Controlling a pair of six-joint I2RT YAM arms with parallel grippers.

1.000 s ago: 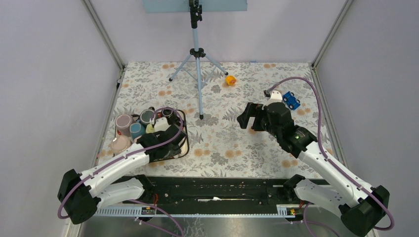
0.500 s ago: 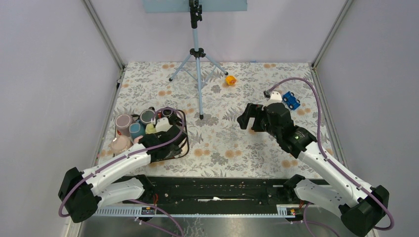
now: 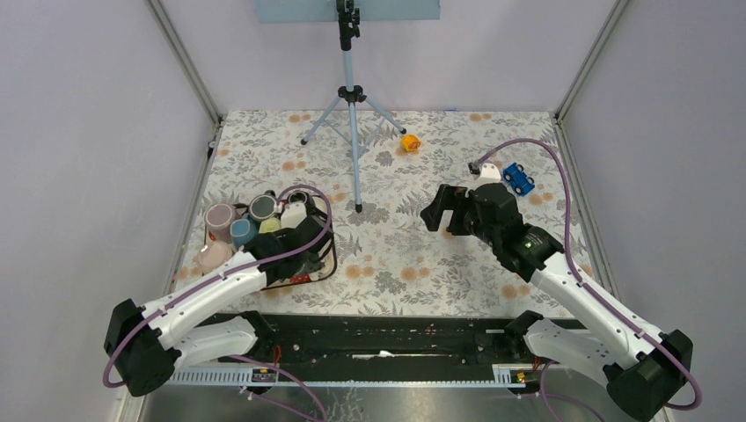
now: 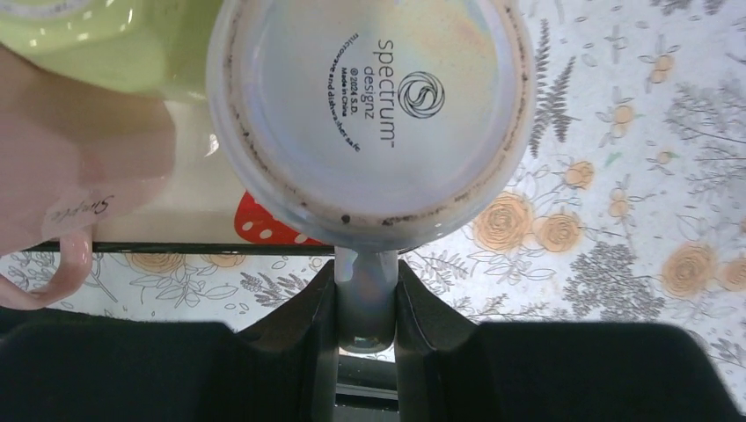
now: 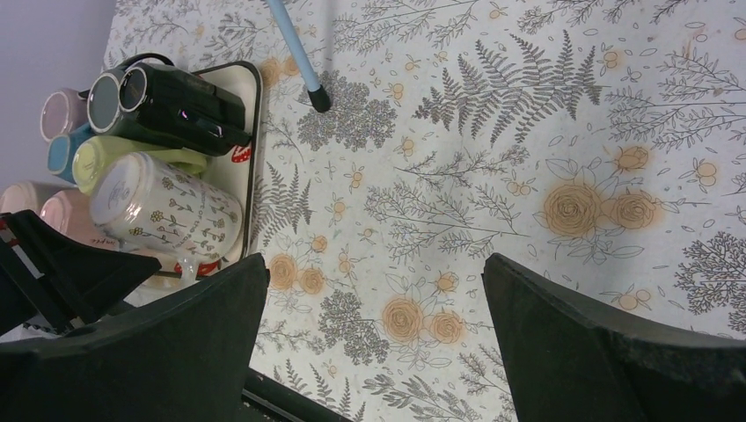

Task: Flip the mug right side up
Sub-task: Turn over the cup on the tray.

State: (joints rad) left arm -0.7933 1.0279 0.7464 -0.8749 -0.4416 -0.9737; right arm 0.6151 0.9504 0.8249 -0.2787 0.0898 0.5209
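Observation:
The mug (image 4: pixel 369 114) is white with a small flower print. Its printed base faces the left wrist camera. My left gripper (image 4: pixel 365 303) is shut on its handle (image 4: pixel 365 290). The right wrist view shows the mug (image 5: pixel 167 211) tipped on its side over the front of the black-rimmed tray (image 5: pixel 256 132). From above, the mug (image 3: pixel 294 214) sits just beyond my left gripper (image 3: pixel 303 242). My right gripper (image 3: pixel 444 211) is open and empty over the middle of the floral table, well right of the tray; its jaws (image 5: pixel 374 272) frame bare cloth.
Several other mugs crowd the tray's left side: mauve (image 3: pixel 220 215), blue (image 3: pixel 244 230), grey (image 3: pixel 262 207), green (image 3: pixel 271 225) and pink (image 3: pixel 211 255). A tripod (image 3: pixel 352 105) stands behind the middle. An orange toy (image 3: pixel 410 141) lies just right of the tripod and a blue toy car (image 3: pixel 519 178) at the far right.
My left gripper has moved a little farther back and right over the tray with the white mug in it. The right arm has barely moved.

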